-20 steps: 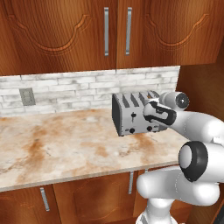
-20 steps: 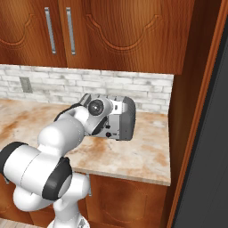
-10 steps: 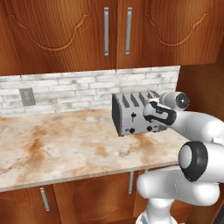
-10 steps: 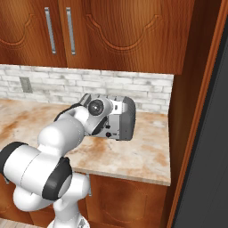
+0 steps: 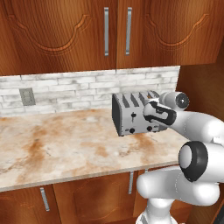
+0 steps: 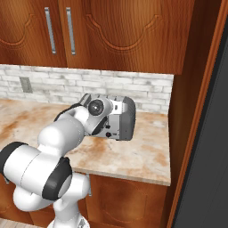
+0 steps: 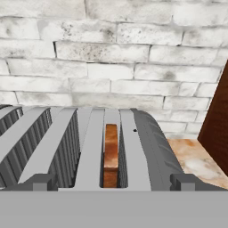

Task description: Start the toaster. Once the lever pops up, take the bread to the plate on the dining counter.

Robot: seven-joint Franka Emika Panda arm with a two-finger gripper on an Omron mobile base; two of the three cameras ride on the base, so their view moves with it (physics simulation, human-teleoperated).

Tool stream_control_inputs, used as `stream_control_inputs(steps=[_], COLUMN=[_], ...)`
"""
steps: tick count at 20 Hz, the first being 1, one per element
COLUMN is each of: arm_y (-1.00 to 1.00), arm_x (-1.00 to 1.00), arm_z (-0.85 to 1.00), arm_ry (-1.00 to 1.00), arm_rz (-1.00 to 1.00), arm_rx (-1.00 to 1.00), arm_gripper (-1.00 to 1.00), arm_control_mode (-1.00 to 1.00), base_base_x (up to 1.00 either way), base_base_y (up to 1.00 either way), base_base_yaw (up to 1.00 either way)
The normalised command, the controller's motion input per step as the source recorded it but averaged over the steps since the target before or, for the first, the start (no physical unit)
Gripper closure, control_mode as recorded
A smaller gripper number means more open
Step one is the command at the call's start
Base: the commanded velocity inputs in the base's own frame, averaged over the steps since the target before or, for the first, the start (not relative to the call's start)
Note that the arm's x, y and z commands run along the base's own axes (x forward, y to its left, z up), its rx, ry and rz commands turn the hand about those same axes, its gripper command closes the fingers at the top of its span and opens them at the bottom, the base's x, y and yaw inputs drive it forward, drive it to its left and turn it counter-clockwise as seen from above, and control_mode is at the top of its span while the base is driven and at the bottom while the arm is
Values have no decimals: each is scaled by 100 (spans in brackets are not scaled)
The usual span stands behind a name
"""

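Hand view looks along the toaster (image 7: 84, 147), where the bread (image 7: 111, 153) stands upright in the slot nearest the table's (image 5: 65, 144) right end, while the released gripper (image 5: 154, 114), jaws spread wide, sits against the toaster's front beside the brick backsplash (image 5: 78, 89).

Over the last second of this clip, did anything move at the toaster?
Nothing visibly changed. The hand hangs open at the toaster's front right end in the same pose, holding nothing, and the bread sits down in its slot.
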Motion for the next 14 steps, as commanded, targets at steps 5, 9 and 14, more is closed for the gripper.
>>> stream_control_inputs(steps=[5,9,14], arm_y=[0,0,0], arm_x=[0,0,0], arm_z=[0,0,0], arm_ry=[0,0,0], arm_rz=[0,0,0], arm_rx=[0,0,0], arm_gripper=[-100,-100,-100], arm_control_mode=[-100,-100,-100], base_base_x=[0,0,0], base_base_y=[0,0,0], base_base_yaw=[0,0,0])
